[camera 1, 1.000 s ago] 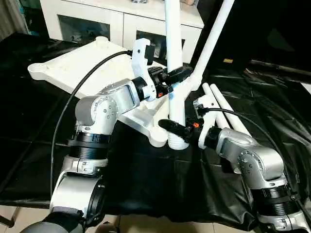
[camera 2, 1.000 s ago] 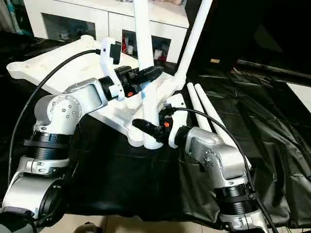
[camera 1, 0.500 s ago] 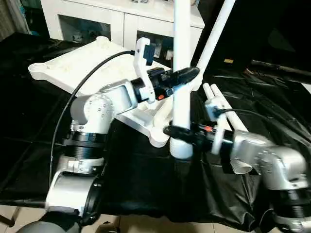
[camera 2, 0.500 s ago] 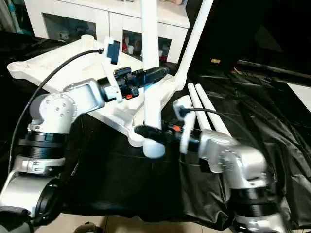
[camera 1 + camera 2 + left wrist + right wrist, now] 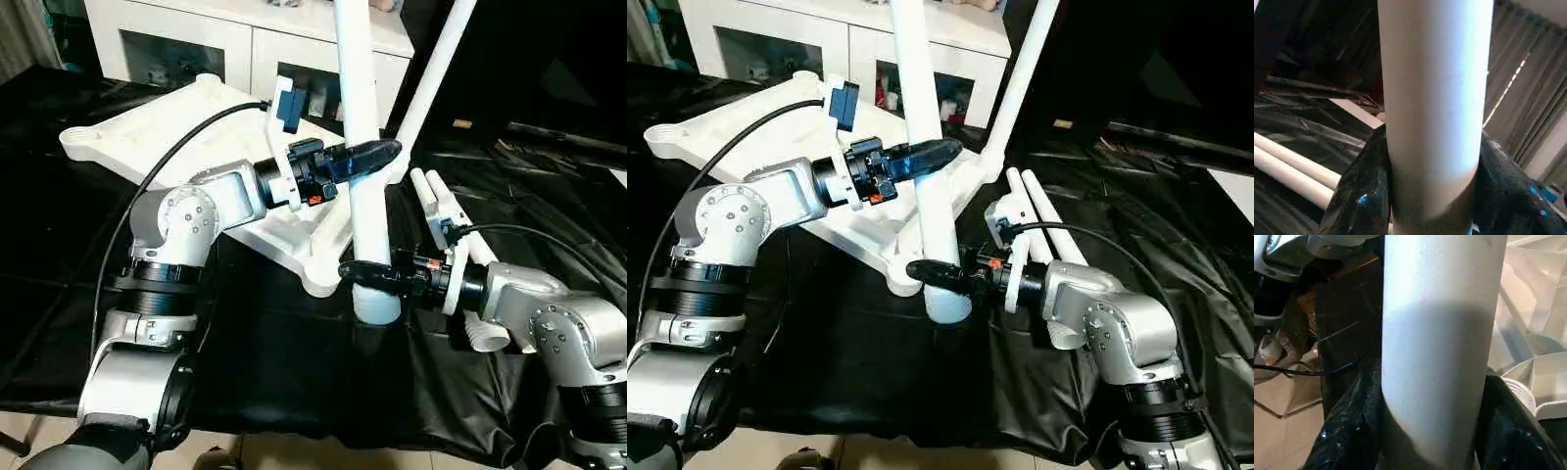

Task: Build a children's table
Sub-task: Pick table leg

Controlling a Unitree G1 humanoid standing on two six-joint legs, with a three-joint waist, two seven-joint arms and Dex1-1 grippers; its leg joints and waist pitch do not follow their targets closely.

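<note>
**Upright leg held in two grippers beside the table's near corner**

Now the long white tapered plastic tube leg [image 5: 364, 147] stands nearly vertical, its long axis running from 12 to 6 o'clock in the head views, leaning slightly so that the top tips toward 11. Its lower, wider end hangs just beside the near corner socket of the white plastic children's table top [image 5: 147, 137], which lies ribbed side up on the black-cloth-covered work table [image 5: 59, 255]. Whether that end touches the socket cannot be told.

The left gripper [image 5: 377, 155] reaches in from 9 o'clock and clamps the leg at mid-height, one black finger on either side. The right gripper [image 5: 361, 271] comes from 3 o'clock and clamps the same leg lower down, close to its bottom end.

A second white leg [image 5: 1019, 83] rises from the table top's right corner, slanting toward 1 o'clock. Two more white legs [image 5: 441, 201] lie flat and side by side on the cloth, pointing roughly 11 to 5, partly behind the right arm.

The left wrist view adds the two lying legs [image 5: 1288, 169] behind the gripped tube. The right wrist view adds a ridged round socket [image 5: 1520, 394] of the table top close beside the tube. The head views take in a white cabinet with glass doors [image 5: 235, 44] at 12 o'clock.
</note>
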